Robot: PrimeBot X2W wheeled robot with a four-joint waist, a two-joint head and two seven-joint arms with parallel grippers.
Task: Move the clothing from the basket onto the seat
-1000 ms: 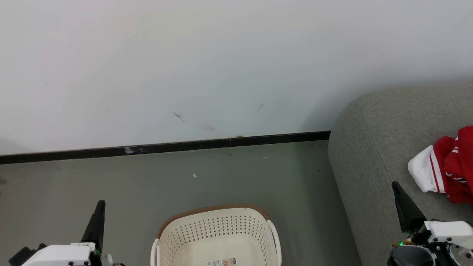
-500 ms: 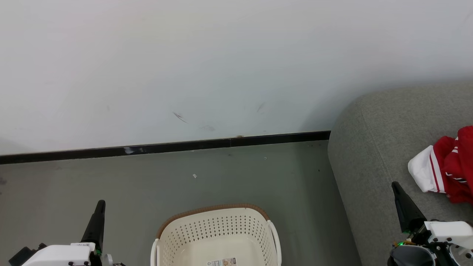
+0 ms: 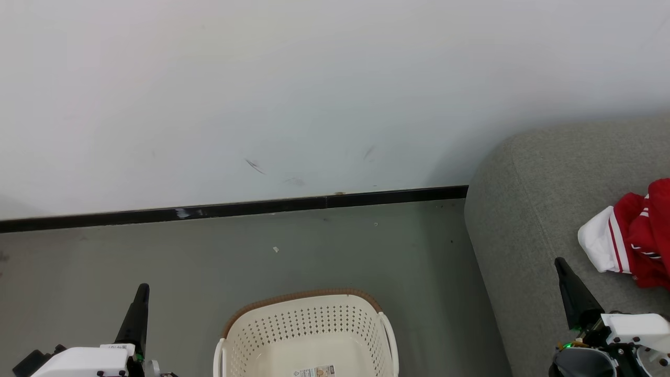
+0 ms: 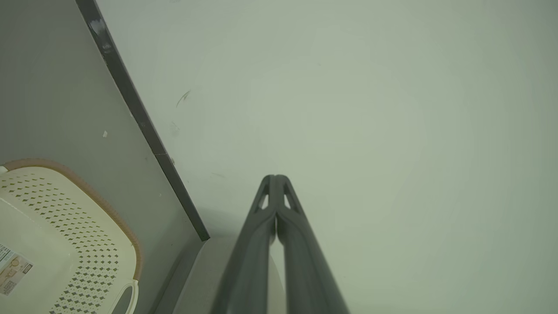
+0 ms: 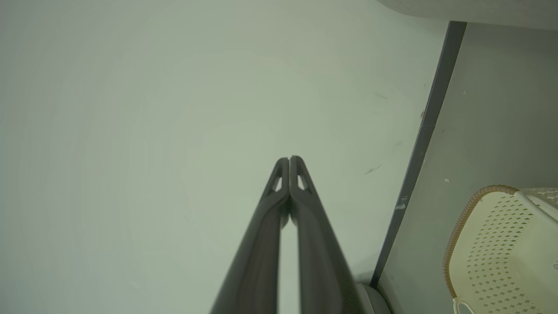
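Observation:
The red clothing point(image 3: 641, 235) with white trim lies bunched on the grey seat point(image 3: 539, 209) at the right edge of the head view. The cream basket point(image 3: 309, 330) with its brown rim stands on the floor at the bottom centre, and the part of its inside that shows holds only a label. My left gripper point(image 3: 142, 289) is shut and holds nothing, left of the basket. My right gripper point(image 3: 560, 262) is shut over the seat, just left of the clothing. Both wrist views show fingertips pressed together, left gripper point(image 4: 275, 178) and right gripper point(image 5: 289, 158), pointing at the wall, with the basket point(image 4: 65, 226) point(image 5: 501, 244) to one side.
A pale wall point(image 3: 314, 94) with scuff marks rises behind, ending in a black skirting strip point(image 3: 235, 209). Grey floor point(image 3: 314, 251) runs between the wall, the basket and the seat's rounded side.

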